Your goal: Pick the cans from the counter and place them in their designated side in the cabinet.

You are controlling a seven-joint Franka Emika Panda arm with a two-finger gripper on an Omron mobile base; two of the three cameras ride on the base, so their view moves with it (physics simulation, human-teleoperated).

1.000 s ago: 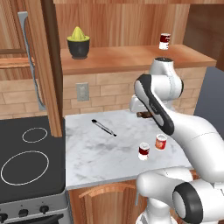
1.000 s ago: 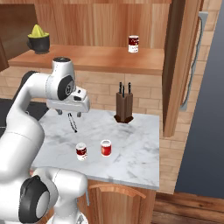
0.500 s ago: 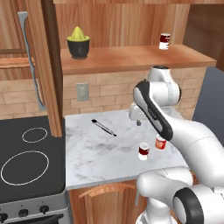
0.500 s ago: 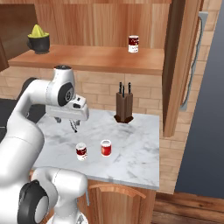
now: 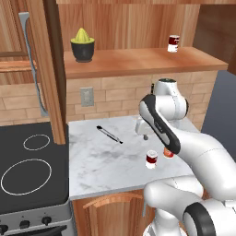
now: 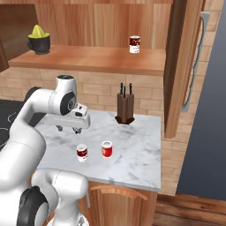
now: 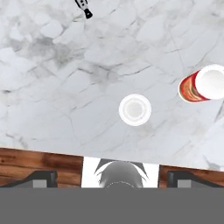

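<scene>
Lower over the bench [image 5: 106, 161] than a second ago, and drawn nearer its front edge. Fingers [image 7: 43, 177] spread wide, nothing between them. Out ahead of the fingers, off-centre toward the right-hand one: the dark red can [image 7: 135, 109], seen end-on by its pale lid, upright on the marble and not yet level with either tip. Off beyond one finger, to the side: the orange-red can [image 7: 203, 83], also upright, near the first but not touching it. Farther ahead of the fingers, past both tins: a slim dark utensil [image 7: 83, 8] lying flat. High above the fingers, on the cabinet [image 5: 138, 60] shelf board: a third can [image 5: 174, 44] already standing toward one end, with the yellow juicer [image 5: 83, 44] toward the other.

Reads as the start of the next pick: near the dark red can, but not yet lined up over it. Left to do, judging by the layout: line up, come down, close on the tin's sides, carry it up to its side of the shelf, then the same for its neighbour. Main risk: nudging the orange-red can on the way down, given how near the two stand.
</scene>
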